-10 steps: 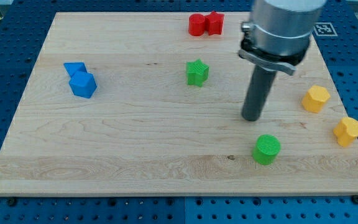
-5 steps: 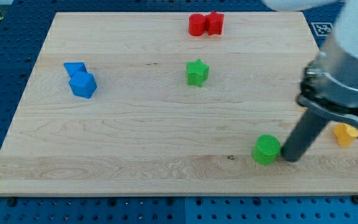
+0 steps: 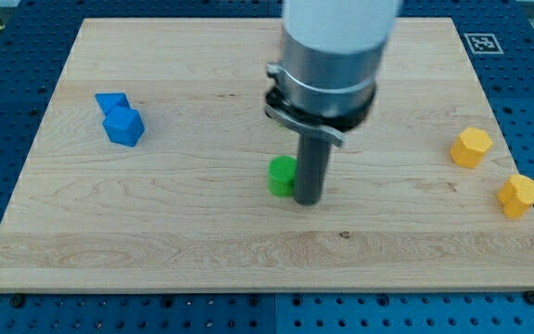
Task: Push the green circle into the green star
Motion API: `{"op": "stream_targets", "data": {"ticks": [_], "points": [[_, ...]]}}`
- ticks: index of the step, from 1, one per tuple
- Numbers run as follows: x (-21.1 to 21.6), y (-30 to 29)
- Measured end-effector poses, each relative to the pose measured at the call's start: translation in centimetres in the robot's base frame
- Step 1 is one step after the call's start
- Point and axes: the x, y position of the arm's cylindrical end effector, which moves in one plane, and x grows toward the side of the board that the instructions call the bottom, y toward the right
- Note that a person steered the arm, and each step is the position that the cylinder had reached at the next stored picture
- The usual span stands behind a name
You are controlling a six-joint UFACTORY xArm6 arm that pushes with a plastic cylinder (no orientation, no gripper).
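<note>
My tip (image 3: 307,200) touches green circle (image 3: 282,175).

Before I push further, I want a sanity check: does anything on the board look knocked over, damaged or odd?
Nothing stands out. My tip sits against the green circle on its right; the arm hides the green star.

My tip (image 3: 306,200) is touching the green circle (image 3: 282,175). The arm is hiding the bench (image 3: 202,232) above them. Blue blocks (image 3: 119,118) and yellow blocks (image 3: 494,172) are sitting well apart at the sides.
</note>
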Motion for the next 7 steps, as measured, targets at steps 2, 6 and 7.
{"op": "stream_targets", "data": {"ticks": [2,6,7], "points": [[2.8,-1.6],[-5.5,-3.3],[-5.5,-3.0]]}}
